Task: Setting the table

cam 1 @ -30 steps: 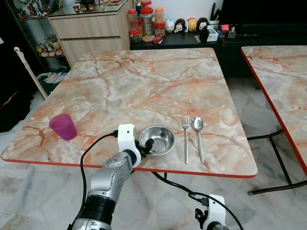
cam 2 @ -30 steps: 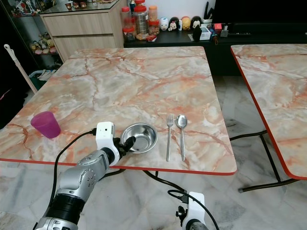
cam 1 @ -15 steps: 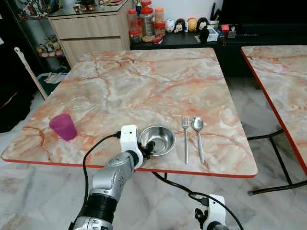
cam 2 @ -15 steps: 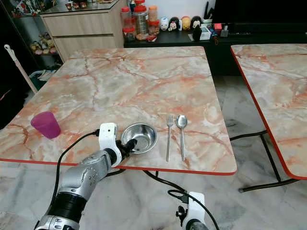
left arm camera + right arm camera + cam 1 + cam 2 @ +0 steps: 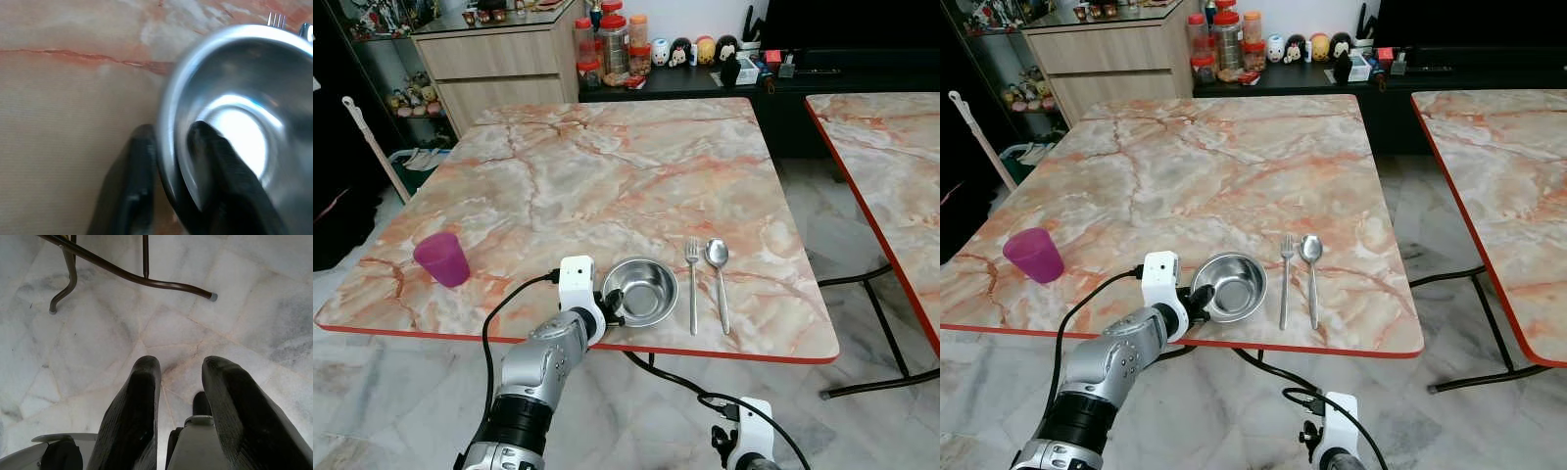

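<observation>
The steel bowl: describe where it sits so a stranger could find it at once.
Start at the marble table with the red edge and go to its near edge. The steel bowl sits there, its rim pinched by the left hand, left of a fork and spoon. It is the one round, shiny dish.

On the table (image 5: 607, 166), the bowl (image 5: 641, 290) sits near the front edge, with the fork (image 5: 693, 284) just to its right and the spoon (image 5: 718, 279) right of the fork, the two lying side by side. The cup (image 5: 442, 258) stands well apart to the left, near the front left corner. The left gripper (image 5: 168, 147) straddles the bowl's left rim, one finger inside and one outside. A second table (image 5: 891, 166) stands to the right. Behind the table, jars (image 5: 607, 44) stand on a low cabinet (image 5: 705, 78).
</observation>
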### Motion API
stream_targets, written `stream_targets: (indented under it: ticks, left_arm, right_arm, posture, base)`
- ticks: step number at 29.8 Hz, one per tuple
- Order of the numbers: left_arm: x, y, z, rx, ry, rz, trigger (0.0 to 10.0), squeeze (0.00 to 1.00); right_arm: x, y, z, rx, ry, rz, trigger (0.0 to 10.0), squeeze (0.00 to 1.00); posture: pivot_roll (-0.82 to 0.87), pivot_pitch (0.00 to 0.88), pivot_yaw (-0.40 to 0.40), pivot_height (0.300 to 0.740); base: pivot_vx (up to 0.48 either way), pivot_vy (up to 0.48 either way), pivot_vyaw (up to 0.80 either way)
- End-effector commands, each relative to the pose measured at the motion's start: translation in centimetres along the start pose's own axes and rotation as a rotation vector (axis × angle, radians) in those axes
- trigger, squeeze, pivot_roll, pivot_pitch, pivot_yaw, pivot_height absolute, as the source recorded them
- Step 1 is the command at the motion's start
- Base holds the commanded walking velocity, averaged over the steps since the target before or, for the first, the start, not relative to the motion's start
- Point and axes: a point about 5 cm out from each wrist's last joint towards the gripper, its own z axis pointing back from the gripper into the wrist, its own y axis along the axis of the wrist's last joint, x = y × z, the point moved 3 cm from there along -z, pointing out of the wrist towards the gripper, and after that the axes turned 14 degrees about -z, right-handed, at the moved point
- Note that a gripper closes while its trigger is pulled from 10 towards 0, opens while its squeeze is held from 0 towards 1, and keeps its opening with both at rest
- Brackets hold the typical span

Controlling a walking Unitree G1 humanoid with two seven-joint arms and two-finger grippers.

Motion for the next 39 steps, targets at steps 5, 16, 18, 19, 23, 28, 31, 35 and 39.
stream_targets:
  ticks: [5, 16, 18, 19, 23, 28, 31, 35, 39]
  left_arm:
    - [-0.2, 0.5, 0.1, 0.005, 0.005, -0.007, 0.0, 0.00]
    - [-0.3, 0.5, 0.2, 0.015, 0.006, 0.020, 0.0, 0.00]
    - [-0.3, 0.5, 0.3, 0.021, 0.005, 0.025, 0.0, 0.00]
    - [-0.3, 0.9, 0.3, 0.051, -0.002, 0.043, 0.0, 0.00]
    - [-0.8, 2.9, 1.1, 0.200, -0.024, 0.144, 0.0, 0.00]
    - [-3.8, 5.5, 2.9, 0.406, 0.065, 0.245, 10.0, 0.00]
    - [-7.0, 6.9, 4.7, 0.532, 0.163, 0.284, 10.0, 0.00]
    - [-11.0, 8.1, 8.0, 0.686, 0.278, 0.318, 10.0, 0.00]
    - [-13.4, 8.2, 9.7, 0.741, 0.385, 0.331, 10.0, 0.00]
  right_arm:
    - [-0.2, -0.3, 0.0, -0.008, 0.003, -0.010, 10.0, 0.00]
    - [-0.3, -0.2, 0.0, -0.010, 0.006, -0.008, 10.0, 0.00]
    - [-0.3, -0.2, 0.0, -0.010, 0.006, -0.008, 10.0, 0.00]
    - [-0.3, -0.2, 0.0, -0.010, 0.006, -0.008, 10.0, 0.00]
    - [-0.3, -0.1, 0.0, -0.008, 0.007, -0.009, 10.0, 0.00]
    - [-0.3, -0.1, -0.1, -0.008, 0.011, -0.006, 10.0, 0.00]
    - [-0.4, 0.0, -0.1, -0.008, 0.014, -0.005, 10.0, 0.00]
    - [-0.4, 0.0, -0.1, -0.005, 0.014, -0.004, 10.0, 0.00]
    - [-0.4, 0.1, -0.1, -0.003, 0.015, -0.004, 10.0, 0.00]
  posture:
    - [-0.11, 0.000, 0.092, 0.740]
    - [-0.11, 0.000, 0.089, 0.740]
    - [-0.11, 0.000, 0.089, 0.740]
    - [-0.11, 0.000, 0.087, 0.740]
    - [-0.10, 0.000, 0.084, 0.740]
    - [-0.10, 0.000, 0.079, 0.740]
    - [-0.09, 0.000, 0.076, 0.740]
    - [-0.09, 0.000, 0.076, 0.740]
    - [-0.08, 0.000, 0.074, 0.740]
  base:
    - [0.000, 0.000, 0.00]
    - [0.000, 0.000, 0.00]
    - [0.000, 0.000, 0.00]
    - [0.000, 0.000, 0.00]
    - [0.000, 0.000, 0.00]
    - [0.000, 0.000, 0.00]
    - [0.000, 0.000, 0.00]
    - [0.000, 0.000, 0.00]
    - [0.000, 0.000, 0.00]
